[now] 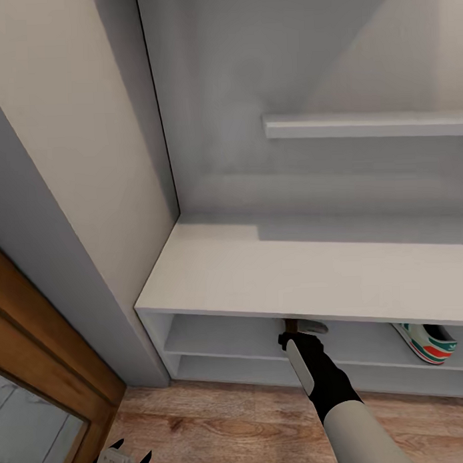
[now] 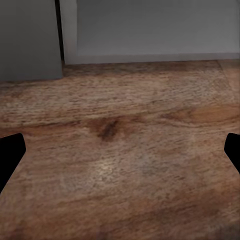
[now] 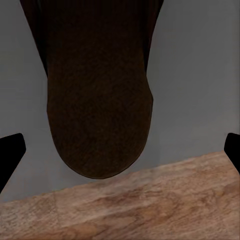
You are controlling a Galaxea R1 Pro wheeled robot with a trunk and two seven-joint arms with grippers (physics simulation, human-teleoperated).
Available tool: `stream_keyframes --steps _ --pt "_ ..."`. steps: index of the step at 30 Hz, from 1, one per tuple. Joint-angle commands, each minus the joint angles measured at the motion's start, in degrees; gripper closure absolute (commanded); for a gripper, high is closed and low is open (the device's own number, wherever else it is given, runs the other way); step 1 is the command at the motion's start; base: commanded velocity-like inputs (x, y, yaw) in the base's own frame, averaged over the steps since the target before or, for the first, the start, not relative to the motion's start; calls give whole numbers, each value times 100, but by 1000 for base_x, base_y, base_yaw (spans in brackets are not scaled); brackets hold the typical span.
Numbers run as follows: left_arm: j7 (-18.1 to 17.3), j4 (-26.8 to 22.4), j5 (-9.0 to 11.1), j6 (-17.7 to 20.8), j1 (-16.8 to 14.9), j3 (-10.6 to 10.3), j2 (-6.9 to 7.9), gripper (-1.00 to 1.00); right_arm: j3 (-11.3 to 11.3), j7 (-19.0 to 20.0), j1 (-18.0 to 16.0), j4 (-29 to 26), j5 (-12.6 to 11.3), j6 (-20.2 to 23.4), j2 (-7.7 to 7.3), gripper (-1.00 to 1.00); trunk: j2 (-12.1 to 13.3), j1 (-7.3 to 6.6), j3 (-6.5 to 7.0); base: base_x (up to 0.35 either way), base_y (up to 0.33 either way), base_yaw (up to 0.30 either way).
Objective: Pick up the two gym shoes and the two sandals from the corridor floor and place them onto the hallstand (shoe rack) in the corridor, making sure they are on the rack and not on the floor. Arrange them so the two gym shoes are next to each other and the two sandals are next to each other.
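Your head camera looks down on the hallstand (image 1: pixel 306 275), whose wide pale desk top runs from 9 o'clock to 3 o'clock across the middle of the view, with 2 open shelf rows beneath it and a wall shelf (image 1: pixel 365 127) above at 1 o'clock. The corridor floor (image 1: pixel 218 425) spreads in brown planks along the bottom, and a wooden door frame (image 1: pixel 42 345) sits at 8 o'clock. Your right arm (image 1: pixel 330 388) reaches up from 5 o'clock toward the upper shelf row, and the right gripper (image 1: pixel 293 331) sits at that shelf's front edge, just under the desk top. 1 gym shoe (image 1: pixel 425 341) lies in the same shelf row at 4 o'clock, tilted with its teal-and-orange striped side facing you, well apart from the gripper. In the right wrist view, a dark-brown sandal (image 3: pixel 97 95) lies between the fingertips (image 3: pixel 10 155), which stand wide at the frame's edges without touching its visible part, on the grey shelf above a strip of floor; the gripper is not grasping it. The left gripper (image 1: pixel 126 461) is low at 7 o'clock over the floor, and the left wrist view shows its fingertips (image 2: pixel 11 155) spread wide, released, with bare planks (image 2: pixel 120 150) between them and the grey base of the hallstand (image 2: pixel 150 30) beyond.
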Motion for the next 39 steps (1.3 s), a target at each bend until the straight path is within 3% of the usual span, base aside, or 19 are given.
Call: stream_keyframes --steps 1,23,39 --pt "-59 5 21 7 -3 32 -2 -100 -1 -40 -2 -7 -48 13 2 -100 -2 -1 -5 0 0 0" --pt "-56 5 21 7 -5 32 -2 -100 0 -36 -2 -7 -48 13 2 -100 -2 -1 -5 -11 0 0" --pt "-53 5 16 7 -4 32 -2 -100 2 -32 -2 -1 -48 13 2 -100 -2 -1 -5 -281 0 0"
